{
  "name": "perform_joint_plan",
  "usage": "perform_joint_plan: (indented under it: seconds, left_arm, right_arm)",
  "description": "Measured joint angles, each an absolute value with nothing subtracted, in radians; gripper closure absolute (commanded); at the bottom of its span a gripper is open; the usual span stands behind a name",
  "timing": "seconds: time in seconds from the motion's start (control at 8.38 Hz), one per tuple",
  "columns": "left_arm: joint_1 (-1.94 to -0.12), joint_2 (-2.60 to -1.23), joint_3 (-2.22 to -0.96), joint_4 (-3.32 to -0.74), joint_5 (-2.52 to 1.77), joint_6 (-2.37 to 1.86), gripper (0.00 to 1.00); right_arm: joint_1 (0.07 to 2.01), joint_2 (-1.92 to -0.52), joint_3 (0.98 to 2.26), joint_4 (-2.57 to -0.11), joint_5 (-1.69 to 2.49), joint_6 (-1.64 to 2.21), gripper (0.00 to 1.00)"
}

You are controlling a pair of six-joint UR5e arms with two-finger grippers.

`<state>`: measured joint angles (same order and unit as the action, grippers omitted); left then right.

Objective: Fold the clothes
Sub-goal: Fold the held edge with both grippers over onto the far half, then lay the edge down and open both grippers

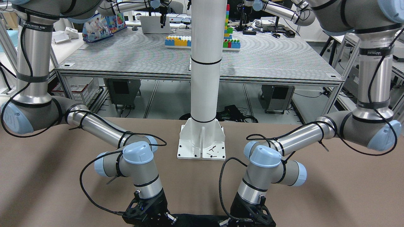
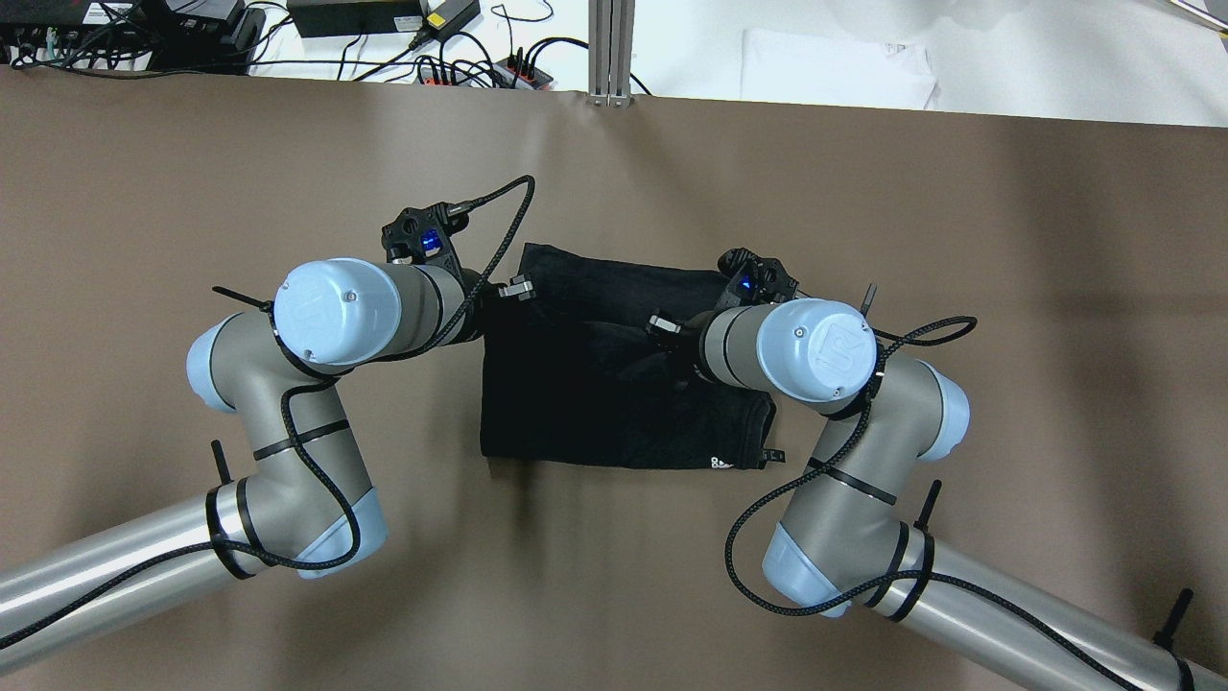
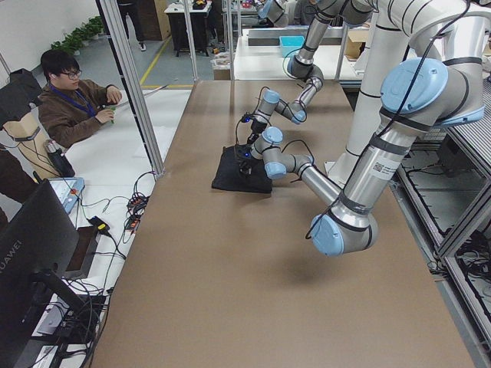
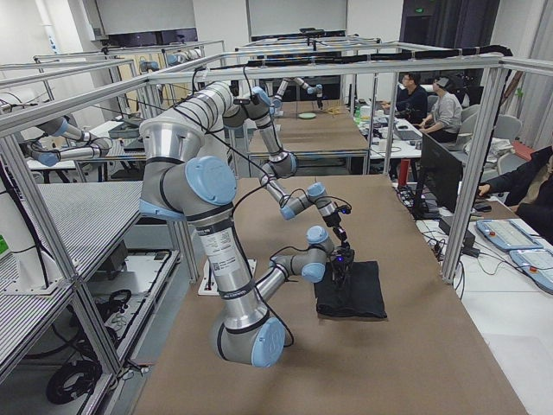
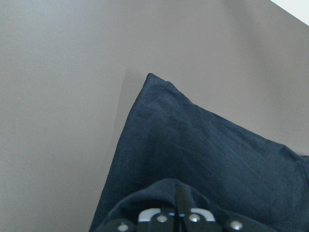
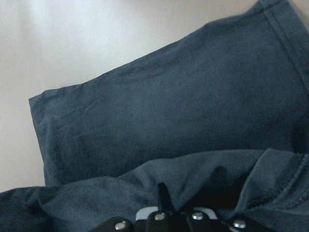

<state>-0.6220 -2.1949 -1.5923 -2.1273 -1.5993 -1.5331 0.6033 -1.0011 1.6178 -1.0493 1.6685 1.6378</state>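
Reaching in from the left of the overhead view, the left arm (image 2: 317, 317) is a smooth silver tube with rounded pale blue joint caps, and a braided black cable is looped around it. The left gripper (image 2: 510, 287) is at the left edge of the black garment (image 2: 595, 393), near its far corner. In the left wrist view the two thin dark fingers stand pressed together with a soft hump of cloth gathered around them, so this gripper is closed on a pinch of the fabric.

The garment lies on the brown desk (image 2: 192, 154), between the two arms. It is matte and soft, roughly rectangular, with a stitched hem along the edges and shallow wrinkles. A small white mark (image 2: 721, 464) sits near its near right corner.

Further right, the right gripper (image 2: 664, 326) is over the right part of the garment. The right wrist view shows its fingers also closed tight on a raised fold of cloth, with loose folds bunched around them. The desk surface is plain, dull and smooth. In the front-facing view a glossy white round pole (image 1: 205, 63) stands on a square base plate (image 1: 195, 153) behind the arms
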Motion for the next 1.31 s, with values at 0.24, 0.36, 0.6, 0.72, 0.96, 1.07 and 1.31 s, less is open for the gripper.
perform_joint_plan:
  seconds: [0.24, 0.36, 0.6, 0.72, 0.96, 1.07, 1.31]
  left_arm:
    - [-0.622, -2.219, -1.58, -2.123, -1.597, -1.534, 0.0]
    - [-0.624, -2.232, -1.571, -2.12, -1.596, -1.531, 0.0]
    - [-0.67, -2.243, -1.558, -2.116, -1.634, -1.517, 0.0]
    - [-0.705, -2.244, -1.55, -2.115, -1.68, -1.503, 0.0]
    - [-0.747, -2.24, -1.543, -2.113, -1.734, -1.469, 0.0]
    - [-0.757, -2.239, -1.542, -2.113, -1.743, -1.462, 0.0]
    - [-0.774, -2.238, -1.541, -2.113, -1.748, -1.449, 0.0]
  right_arm:
    - [0.615, -0.997, 1.617, -1.05, 1.675, 1.643, 0.06]
    - [0.62, -0.992, 1.617, -1.051, 1.68, 1.643, 0.06]
    - [0.662, -0.98, 1.619, -1.053, 1.762, 1.64, 0.06]
    - [0.679, -0.973, 1.622, -1.054, 1.821, 1.641, 0.06]
    - [0.655, -0.956, 1.62, -1.07, 1.86, 1.644, 0.06]
    - [0.635, -0.95, 1.619, -1.09, 1.849, 1.638, 0.06]
    - [0.625, -0.926, 1.621, -1.181, 1.834, 1.579, 0.06]
